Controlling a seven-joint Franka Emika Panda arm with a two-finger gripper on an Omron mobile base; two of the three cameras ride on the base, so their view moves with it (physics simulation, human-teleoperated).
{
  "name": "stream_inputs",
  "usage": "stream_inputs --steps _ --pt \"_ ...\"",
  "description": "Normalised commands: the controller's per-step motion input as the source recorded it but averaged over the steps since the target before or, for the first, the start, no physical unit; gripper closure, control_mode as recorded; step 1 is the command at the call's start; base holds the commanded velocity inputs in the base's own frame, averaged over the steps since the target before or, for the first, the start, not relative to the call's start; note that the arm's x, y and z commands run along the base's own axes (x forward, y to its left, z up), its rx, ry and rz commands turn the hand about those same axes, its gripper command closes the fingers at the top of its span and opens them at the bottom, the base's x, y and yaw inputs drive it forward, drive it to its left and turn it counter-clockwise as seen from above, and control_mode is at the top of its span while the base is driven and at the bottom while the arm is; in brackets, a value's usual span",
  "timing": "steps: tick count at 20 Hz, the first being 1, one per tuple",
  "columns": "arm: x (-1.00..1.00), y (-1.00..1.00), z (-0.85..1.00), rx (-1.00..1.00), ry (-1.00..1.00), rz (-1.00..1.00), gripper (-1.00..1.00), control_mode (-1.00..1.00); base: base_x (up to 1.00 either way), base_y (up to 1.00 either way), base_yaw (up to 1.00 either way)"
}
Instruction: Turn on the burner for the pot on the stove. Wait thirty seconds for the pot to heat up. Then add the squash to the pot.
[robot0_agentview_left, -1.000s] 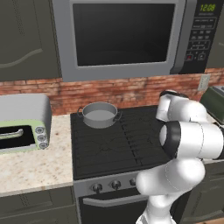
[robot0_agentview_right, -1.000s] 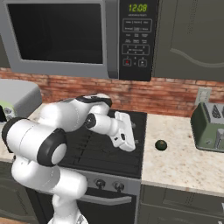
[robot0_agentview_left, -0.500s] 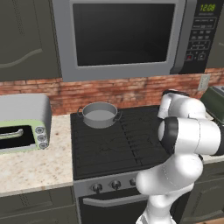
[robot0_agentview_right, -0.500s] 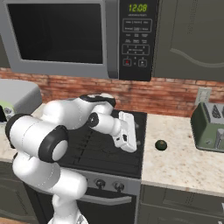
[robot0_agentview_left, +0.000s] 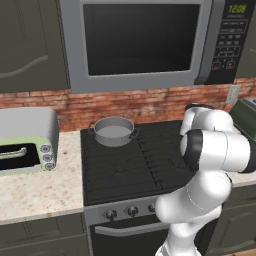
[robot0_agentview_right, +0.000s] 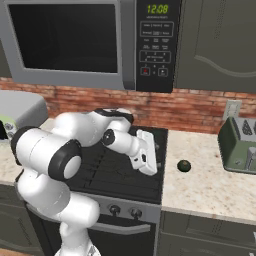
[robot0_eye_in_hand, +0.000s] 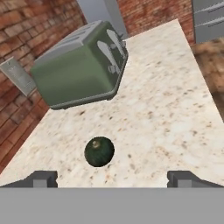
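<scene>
The dark green squash (robot0_eye_in_hand: 99, 152) lies on the speckled counter, just beyond my gripper (robot0_eye_in_hand: 113, 179) and a little left of its middle. The two finger tips stand wide apart, so the gripper is open with nothing in it. From the right base, my white hand (robot0_agentview_right: 143, 153) hovers over the stove's (robot0_agentview_right: 120, 172) right edge, with the squash (robot0_agentview_right: 184, 166) on the counter to its right. The grey pot (robot0_agentview_left: 114, 131) sits on the back left of the black stove (robot0_agentview_left: 135, 162). It covers the burner under it, and no flame shows.
A green toaster (robot0_eye_in_hand: 81, 65) stands behind the squash, also at the right of the counter (robot0_agentview_right: 240, 146). A pale-green toaster oven (robot0_agentview_left: 25, 141) is left of the stove. Round knobs (robot0_agentview_left: 132, 211) line the stove's front. A microwave (robot0_agentview_left: 140, 42) hangs overhead.
The arm's joints have turned slightly while the hand stays over the stove's right edge. The pot and squash have not moved.
</scene>
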Motion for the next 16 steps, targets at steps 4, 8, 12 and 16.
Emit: stream_inputs --steps 4,8,12,16 --pt "0.01 -0.10 -0.04 0.00 0.00 0.00 -1.00 -1.00 0.00 0.00 0.00" --pt "0.04 -0.23 0.00 0.00 0.00 0.00 -1.00 -1.00 0.00 0.00 0.00" --pt "0.00 -0.13 -0.10 0.00 0.00 -0.05 -1.00 -1.00 0.00 0.00 0.00" --pt "0.09 -0.09 -0.17 0.00 0.01 -0.07 -1.00 -1.00 0.00 0.00 0.00"
